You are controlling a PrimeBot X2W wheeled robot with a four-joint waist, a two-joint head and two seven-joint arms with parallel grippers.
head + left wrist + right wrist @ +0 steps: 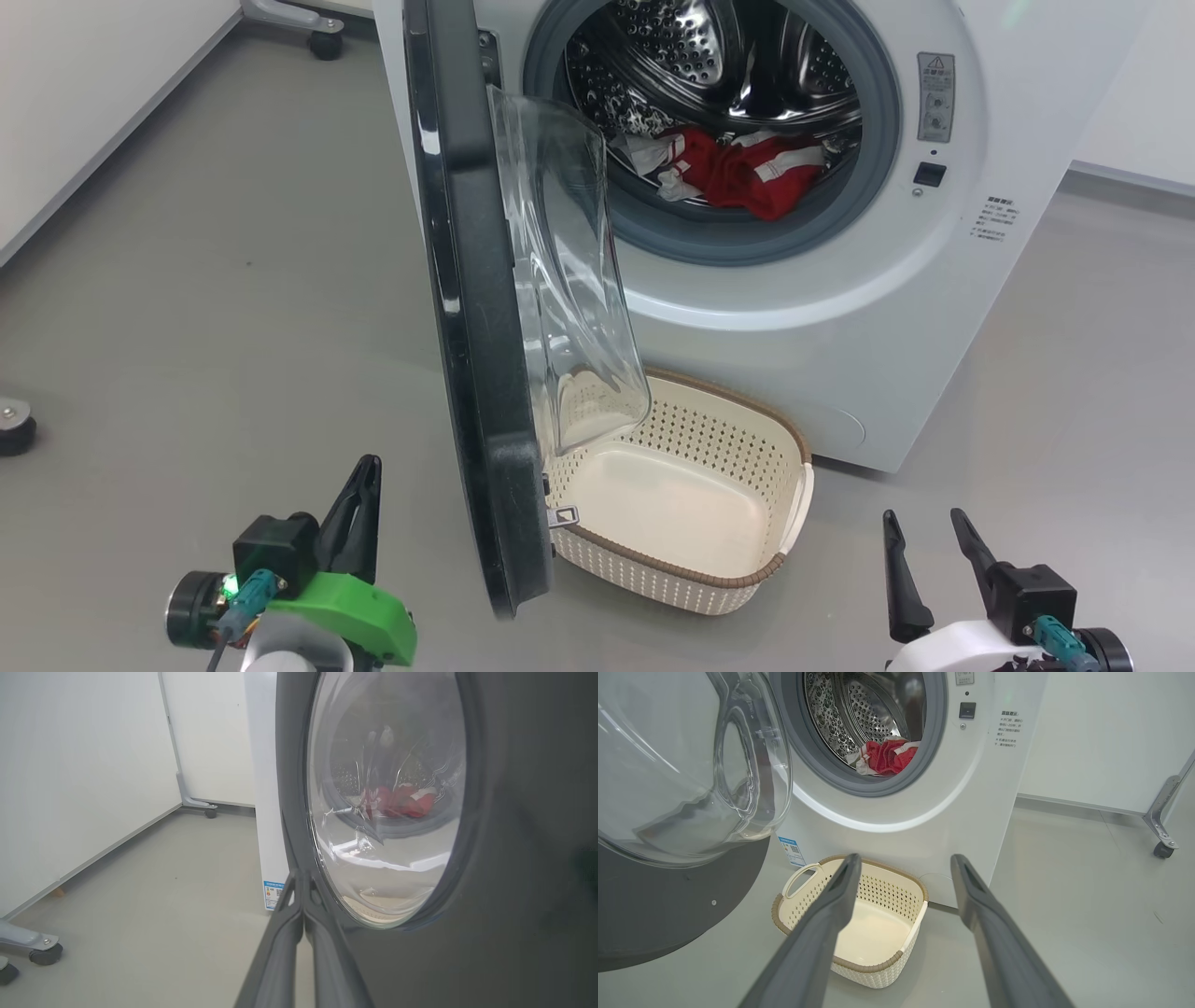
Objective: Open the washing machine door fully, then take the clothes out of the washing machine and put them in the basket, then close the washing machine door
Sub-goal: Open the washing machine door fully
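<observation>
**Door swung out, clothes in the drum**

The washing machine (934, 308) stands at the far side of the grey floor (187, 280). The washing machine door (476, 308) is hinged on the left of the opening and stands out toward the near side, almost edge-on in the head view. Its clear glass bowl bulges to the right, over the left end of the basket (709, 571).

The basket sits on the floor just in front of the machine, below the opening, and its cream bottom shows bare. The clothes (747, 168), red with white patches, lie low in the steel drum, against the grey gasket at its near lip.

The left fingers (359, 509) are pressed together with nothing between them, at the near left, just left of the door's black ring. Whether they touch it cannot be told. The right fingers (904, 583) are spread wide and hold nothing, at the near right, well apart from the basket.
</observation>
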